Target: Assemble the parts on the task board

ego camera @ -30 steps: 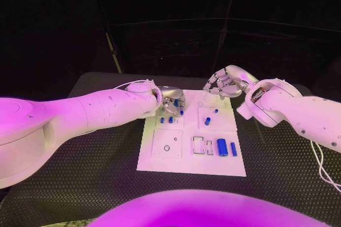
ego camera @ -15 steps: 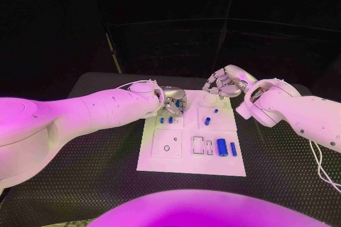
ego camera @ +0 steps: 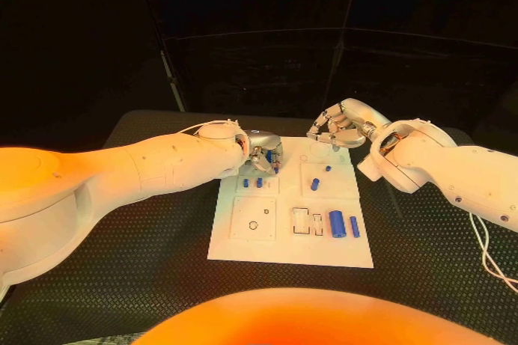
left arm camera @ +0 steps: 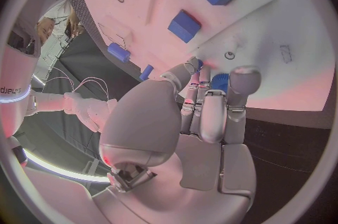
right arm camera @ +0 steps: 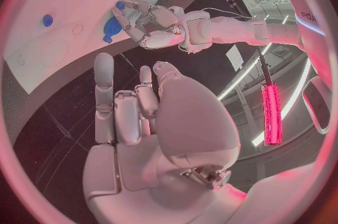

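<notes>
The white task board (ego camera: 239,244) lies mid-table. My left hand (ego camera: 263,152) hovers over its far left corner and pinches a small blue part (left arm camera: 219,82) between thumb and fingers; the same part (right arm camera: 111,27) shows in the right wrist view. Two short blue pegs (ego camera: 246,183) stand just in front of that hand. My right hand (ego camera: 337,126) hangs above the board's far edge with nothing in its loosely bent fingers (right arm camera: 104,75). A blue peg (ego camera: 315,185) and a smaller blue part (ego camera: 328,168) stand below it.
On the board's near right lie a thick blue cylinder (ego camera: 337,224), a thin blue pin (ego camera: 354,226) and two white frames (ego camera: 301,220). A small ring (ego camera: 253,226) sits on the near left panel. Black matting (ego camera: 129,270) surrounds the board.
My left hand has stayed over the board's far left corner, still with the blue part. The right hand has stayed in place.
</notes>
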You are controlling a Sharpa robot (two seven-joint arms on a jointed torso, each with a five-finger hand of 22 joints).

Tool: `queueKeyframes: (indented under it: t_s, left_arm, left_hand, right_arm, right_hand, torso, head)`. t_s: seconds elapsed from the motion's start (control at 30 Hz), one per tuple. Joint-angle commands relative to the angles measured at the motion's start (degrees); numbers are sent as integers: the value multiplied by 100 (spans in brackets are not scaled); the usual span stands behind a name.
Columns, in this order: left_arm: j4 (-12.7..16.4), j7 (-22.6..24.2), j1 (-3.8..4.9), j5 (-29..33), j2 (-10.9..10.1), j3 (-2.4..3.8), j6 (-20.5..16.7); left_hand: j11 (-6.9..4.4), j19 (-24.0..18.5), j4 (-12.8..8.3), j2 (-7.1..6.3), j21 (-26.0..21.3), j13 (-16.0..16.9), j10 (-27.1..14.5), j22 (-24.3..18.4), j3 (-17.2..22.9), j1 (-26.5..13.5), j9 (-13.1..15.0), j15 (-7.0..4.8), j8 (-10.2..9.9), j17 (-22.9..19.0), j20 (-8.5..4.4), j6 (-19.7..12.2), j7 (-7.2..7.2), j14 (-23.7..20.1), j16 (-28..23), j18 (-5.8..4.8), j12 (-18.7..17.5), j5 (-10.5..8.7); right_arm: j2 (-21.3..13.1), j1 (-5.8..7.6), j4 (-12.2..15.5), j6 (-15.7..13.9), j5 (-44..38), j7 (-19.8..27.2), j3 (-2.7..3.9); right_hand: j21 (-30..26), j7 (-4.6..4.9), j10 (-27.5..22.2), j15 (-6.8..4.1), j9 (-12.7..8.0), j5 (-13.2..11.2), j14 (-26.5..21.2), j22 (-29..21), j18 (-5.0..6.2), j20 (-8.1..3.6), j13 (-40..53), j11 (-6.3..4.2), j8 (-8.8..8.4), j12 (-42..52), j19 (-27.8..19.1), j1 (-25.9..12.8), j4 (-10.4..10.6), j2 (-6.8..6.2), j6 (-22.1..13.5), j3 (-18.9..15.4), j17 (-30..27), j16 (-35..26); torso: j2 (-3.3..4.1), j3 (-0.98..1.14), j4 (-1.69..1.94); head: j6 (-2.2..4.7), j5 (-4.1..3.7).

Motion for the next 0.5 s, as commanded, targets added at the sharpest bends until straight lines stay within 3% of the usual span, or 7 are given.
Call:
queueKeyframes:
  t_s: [0.03,0.5]
  left_arm:
    - [-25,-243,-8,-64,6,-10,207]
    - [-38,-290,-9,-88,67,-8,210]
  left_hand:
    - [14,52,18,60,38,-9,36,27,34,-12,9,9,-27,-10,4,50,5,49,30,-50,-44,-13]
    - [12,50,68,14,91,-6,64,85,48,-117,11,13,-67,-34,10,90,-4,47,33,-56,-83,-20]
  right_arm:
    - [10,10,7,-34,12,24,3]
    - [40,10,-8,-7,12,34,3]
  right_hand:
    - [-20,1,-33,-37,8,19,242,5,115,-2,5,1,12,-5,-32,60,0,15,-24,42,6,-23]
    - [-20,1,-33,-37,8,19,242,5,115,-2,5,1,12,-5,-32,60,0,15,-24,42,6,-23]
  torso:
    - [7,-6,14]
    - [3,3,-2]
  head:
    - [0,-19]
    - [0,19]
